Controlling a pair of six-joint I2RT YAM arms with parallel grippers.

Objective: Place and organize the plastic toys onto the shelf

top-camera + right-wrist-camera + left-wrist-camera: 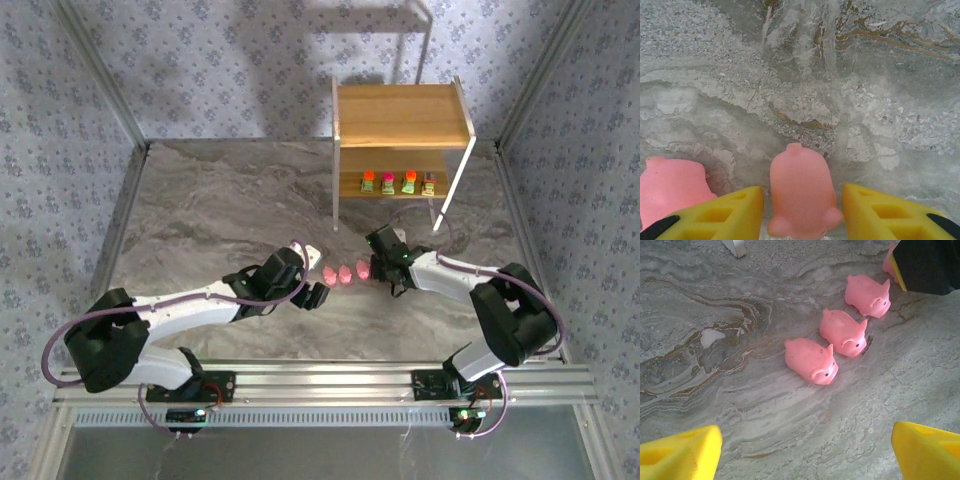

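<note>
The shelf (400, 115) stands at the back of the table, with several blocky toys (398, 182) in a row on its lower board. Three pink pig toys (345, 272) lie in a line on the marble between the arms. In the left wrist view they are the near pig (810, 360), the middle one (844, 332) and the far one (868, 295). A further pig (801, 192) sits between the fingers of my right gripper (802, 210), which is open with a narrow gap on each side. My left gripper (807, 450) is open and empty, just short of the near pig.
Another pig (670, 187) lies just left of the right gripper's left finger. The right gripper's black and yellow body (925, 265) is at the far end of the pig row. A white shelf foot (735, 246) stands on the marble beyond. Patterned walls enclose the table.
</note>
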